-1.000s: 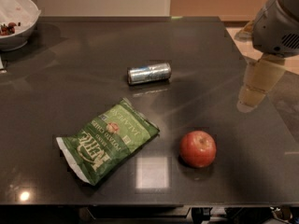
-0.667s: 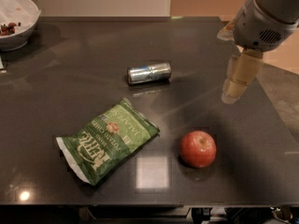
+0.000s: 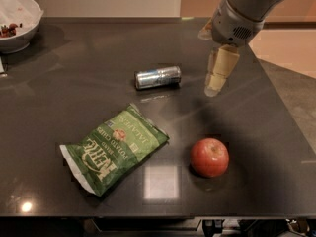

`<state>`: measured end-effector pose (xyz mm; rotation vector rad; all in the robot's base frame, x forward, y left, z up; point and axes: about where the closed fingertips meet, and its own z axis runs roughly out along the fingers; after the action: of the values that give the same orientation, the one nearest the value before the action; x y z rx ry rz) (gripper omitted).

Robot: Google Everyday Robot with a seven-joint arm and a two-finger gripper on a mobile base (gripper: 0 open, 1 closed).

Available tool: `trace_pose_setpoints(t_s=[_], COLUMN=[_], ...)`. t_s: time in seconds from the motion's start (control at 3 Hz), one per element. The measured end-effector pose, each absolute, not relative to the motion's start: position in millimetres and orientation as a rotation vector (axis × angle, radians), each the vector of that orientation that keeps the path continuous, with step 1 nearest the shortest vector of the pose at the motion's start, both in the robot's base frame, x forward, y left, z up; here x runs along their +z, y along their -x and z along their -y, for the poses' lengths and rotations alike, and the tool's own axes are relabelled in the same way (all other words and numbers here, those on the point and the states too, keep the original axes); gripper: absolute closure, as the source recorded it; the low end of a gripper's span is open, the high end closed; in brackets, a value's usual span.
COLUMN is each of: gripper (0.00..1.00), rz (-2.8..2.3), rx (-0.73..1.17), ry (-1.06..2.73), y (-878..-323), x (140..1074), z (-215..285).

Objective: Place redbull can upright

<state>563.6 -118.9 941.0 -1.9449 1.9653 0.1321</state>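
Note:
The redbull can [image 3: 158, 77] is silver and blue and lies on its side on the dark table [image 3: 74, 83], near the middle, with its long axis running left to right. My gripper [image 3: 213, 89] hangs from the arm at the upper right and points down. It is to the right of the can, about a can's length away, and touches nothing. It holds nothing.
A green chip bag [image 3: 114, 149] lies flat in front of the can. A red apple [image 3: 210, 157] sits at the front right, below the gripper. A white bowl [image 3: 17, 21] stands at the far left corner. The table's right edge runs close behind the arm.
The gripper and arm have moved left across the table, from near the right edge toward the can. The can, bag and apple have not moved.

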Motion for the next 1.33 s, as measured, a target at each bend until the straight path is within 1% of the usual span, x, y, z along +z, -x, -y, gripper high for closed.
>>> trace_pose_setpoints(t_s=[0.67, 1.33], gripper=[0.0, 0.0], rz=[-1.9, -1.885], rx=[0.149, 0.134], ry=[2.057, 2.197], y=[-614, -649], x=[910, 871], z=[76, 45])
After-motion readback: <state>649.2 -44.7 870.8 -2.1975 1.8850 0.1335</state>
